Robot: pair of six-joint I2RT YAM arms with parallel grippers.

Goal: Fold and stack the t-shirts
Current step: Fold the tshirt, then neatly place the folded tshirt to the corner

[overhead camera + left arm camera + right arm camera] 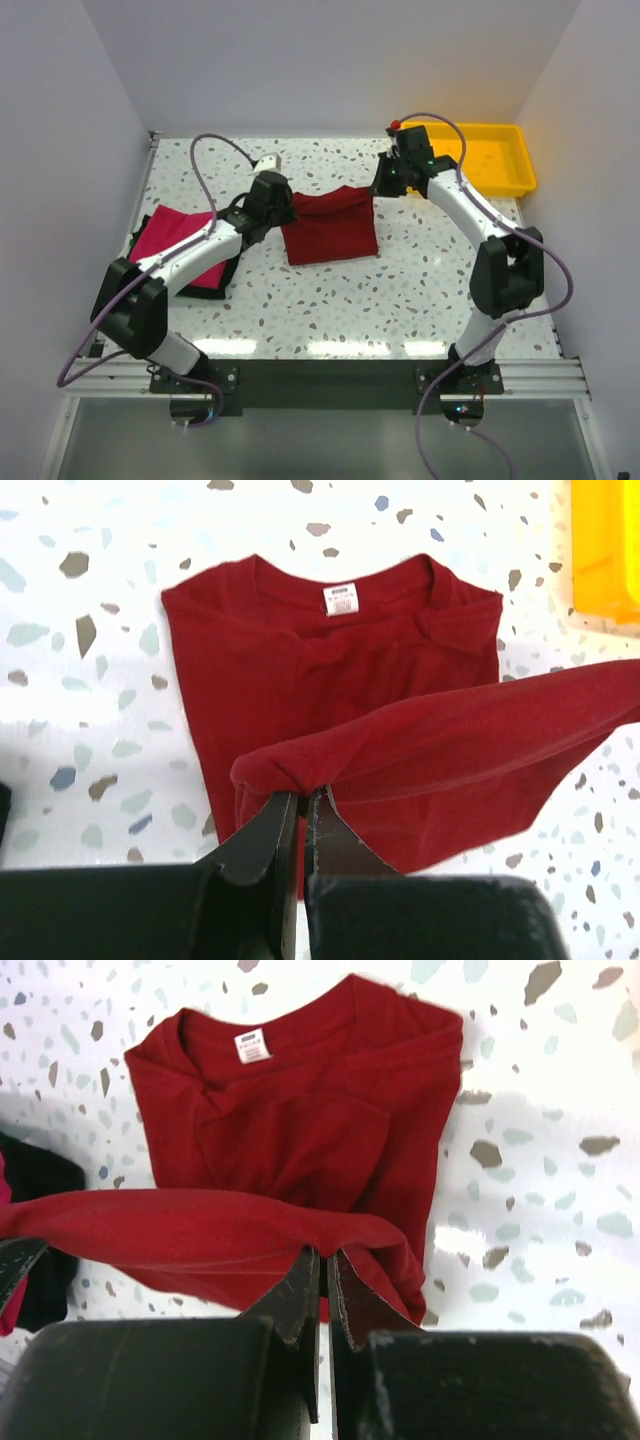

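– Crimson t-shirt (330,232) lies mid-table, folded into a rectangle. From the top camera we see it met at its far edge by the left gripper (283,208) at one corner and the right gripper (387,183) at the other.

– From above we cannot read the jaws. Our wrist cameras settle it: each pincer is pinched tight on a fold of the red cloth. The fold is lifted off the layer below and stretches as a band from one pincer to the other.

– Those close views also give us the white neck label (341,598) inside the collar, which the overhead view does not resolve.

– The top view shows us the magenta-pink t-shirt (172,243) at the left. It lies on a dark t-shirt (226,272) and is partly under the left arm (190,250).

– The yellow tray (522,150) stands at the far right corner. Its floor shows plain yellow where the right arm (460,200) does not cross it.

– We cannot tell how many dark layers sit under the pink one. Our right wrist view catches only a black edge and a pink sliver, cut off at its left border.
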